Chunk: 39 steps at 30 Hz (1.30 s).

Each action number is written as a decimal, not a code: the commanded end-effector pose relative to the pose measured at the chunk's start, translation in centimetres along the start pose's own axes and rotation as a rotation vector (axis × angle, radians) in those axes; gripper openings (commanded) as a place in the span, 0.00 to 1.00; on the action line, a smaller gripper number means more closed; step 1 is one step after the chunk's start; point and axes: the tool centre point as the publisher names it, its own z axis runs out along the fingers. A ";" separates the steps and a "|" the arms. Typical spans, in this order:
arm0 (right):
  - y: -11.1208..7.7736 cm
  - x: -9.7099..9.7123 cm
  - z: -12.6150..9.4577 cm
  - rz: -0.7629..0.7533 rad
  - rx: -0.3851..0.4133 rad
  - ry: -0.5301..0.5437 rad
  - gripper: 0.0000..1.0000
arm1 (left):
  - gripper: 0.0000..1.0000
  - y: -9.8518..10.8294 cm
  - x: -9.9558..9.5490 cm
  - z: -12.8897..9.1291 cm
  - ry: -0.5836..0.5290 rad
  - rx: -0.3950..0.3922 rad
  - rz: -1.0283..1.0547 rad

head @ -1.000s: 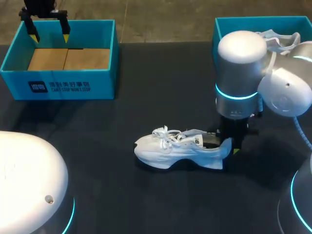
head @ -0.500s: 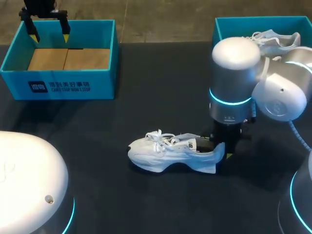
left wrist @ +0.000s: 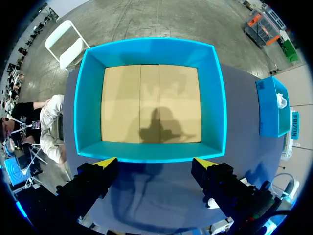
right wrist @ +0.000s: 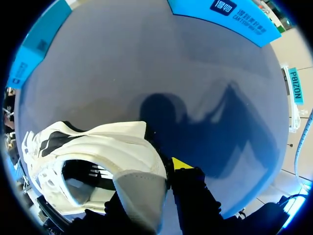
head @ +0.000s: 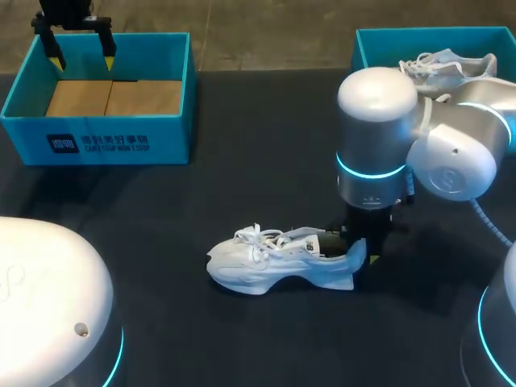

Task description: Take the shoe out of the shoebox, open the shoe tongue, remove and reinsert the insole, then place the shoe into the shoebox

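The right claw (head: 367,247) is clenched on the heel of the shoe (head: 274,260). In the right wrist view the grey heel collar sits between its dark fingers, with one yellow tip (right wrist: 182,164) showing against the outside of the heel. The other tip is hidden behind the shoe. The right arm (head: 377,137) comes in from 3 o'clock. Its last link stands upright over the heel with the claw pointing straight down at the counter (head: 242,185).

The shoe is white and rests on its sole near the counter's middle. Its toe points to 9 o'clock and its heel to 3 o'clock, with the laces loose on top. Well apart at 1 o'clock stands the right box (head: 379,36), holding a second shoe (head: 447,64).

The left claw (head: 79,50) is released, its fingers spread wide. It hangs pointing down over the near side of the left box (head: 97,141) at 10 o'clock. In the left wrist view the bare cardboard floor of the box (left wrist: 151,105) lies ahead of the yellow tips (left wrist: 105,163). Nothing is between the fingers.
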 end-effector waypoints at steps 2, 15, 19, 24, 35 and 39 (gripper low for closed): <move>0.1 0.3 -0.1 0.002 0.006 0.001 0.47 | 1.00 0.0 0.0 0.0 -0.001 0.000 0.000; 0.1 -1.1 -4.1 0.001 0.018 0.106 1.00 | 1.00 0.0 0.0 0.0 -0.001 0.000 0.000; 0.3 -1.9 -5.9 -0.022 0.029 0.142 1.00 | 1.00 0.0 0.0 0.0 -0.001 0.000 0.000; 0.7 -3.0 -8.0 -0.074 0.018 0.193 1.00 | 1.00 0.0 0.0 0.0 -0.001 0.000 0.000; 1.3 -4.8 -11.7 -0.199 0.025 0.297 1.00 | 1.00 0.0 0.0 0.0 -0.001 0.000 0.000; 1.7 -5.4 -12.7 -0.315 0.019 0.364 1.00 | 1.00 0.0 0.0 0.0 -0.001 0.000 0.000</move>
